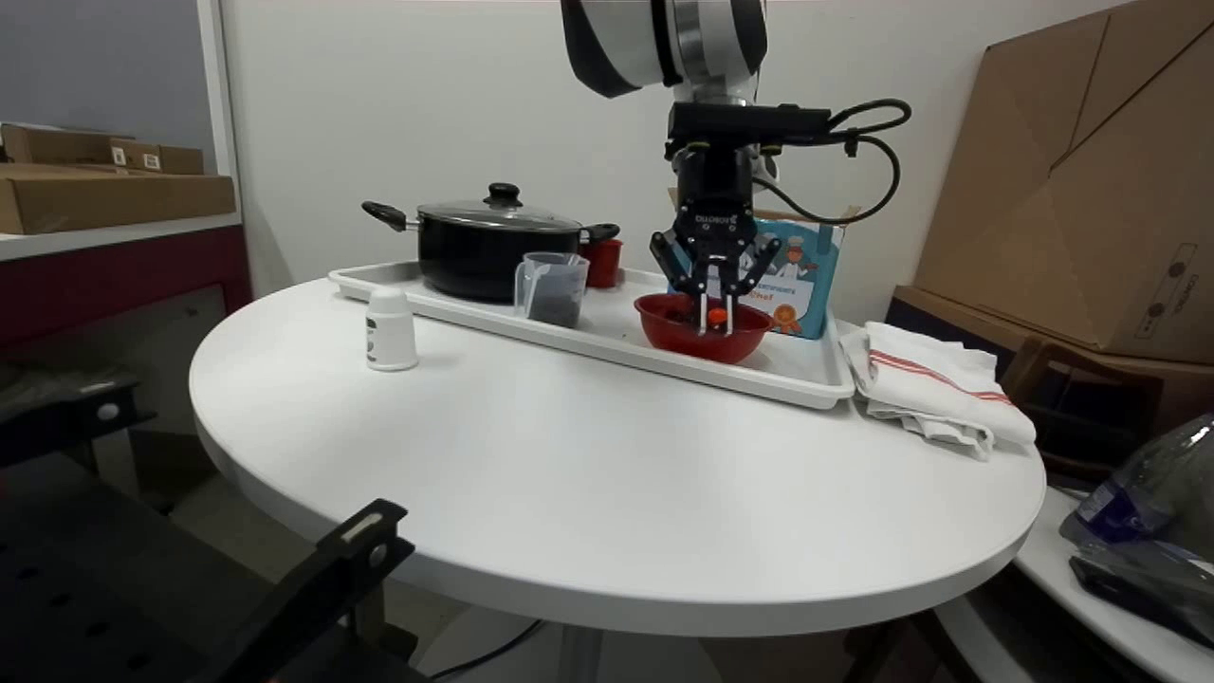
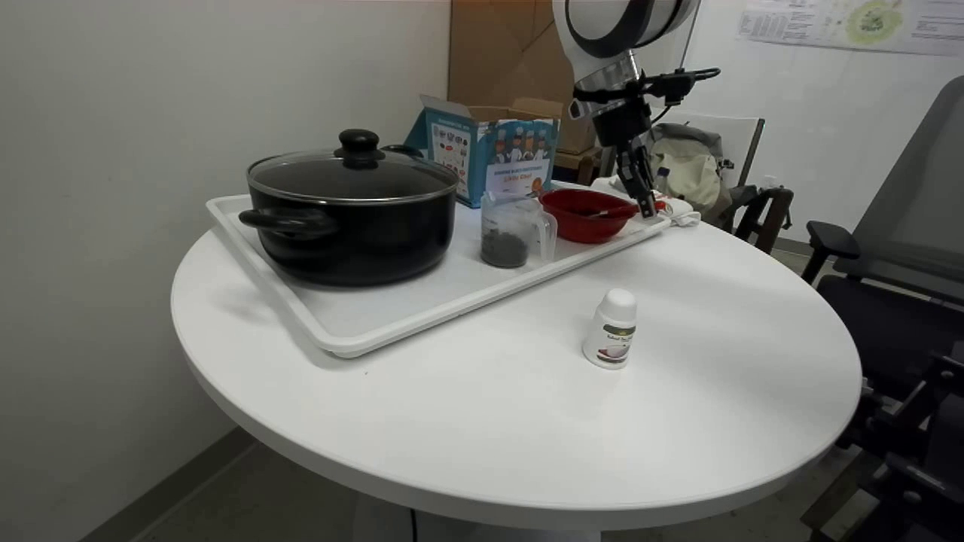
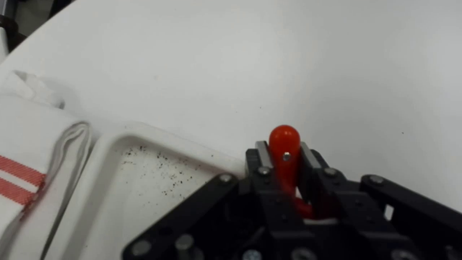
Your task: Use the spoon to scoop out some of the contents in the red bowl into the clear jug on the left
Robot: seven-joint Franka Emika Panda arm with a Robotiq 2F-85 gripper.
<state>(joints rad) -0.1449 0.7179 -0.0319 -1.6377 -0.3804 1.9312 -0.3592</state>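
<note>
The robot's gripper [image 1: 716, 330] points down just beside the red bowl [image 1: 683, 341], its jaws drawn together on the red handle of a spoon [image 3: 284, 136], with only that slim handle between them. The wrist view lets us see the handle's rounded end poking out past the fingertips towards the tabletop [image 1: 588, 474]. From there the spoon's long axis runs the opposite way, nearer level than upright, over the bowl's rim and in among dark contents [image 1: 679, 314], so its scoop end points towards the wall [image 1: 398, 114] behind the tray [image 2: 429, 290]. We cannot make out the scoop itself or tell whether it carries a load. The clear jug [image 2: 494, 218] stands upright on the tray with its mouth up, apart from the bowl, between it and the black pot [image 2: 354, 241]; its lower part looks dark, as if part-filled. From the gripper, the jug lies to the left in both exterior views, and there is only this one arm [image 1: 626, 43]. We judge that scooping is in hand, and the coming move turns on the jug lying across the spoon's long axis, not ahead of its tip: the spoon would need lifting over the rim, carrying sideways fairly level, then turning to tip out above the jug's mouth.
</note>
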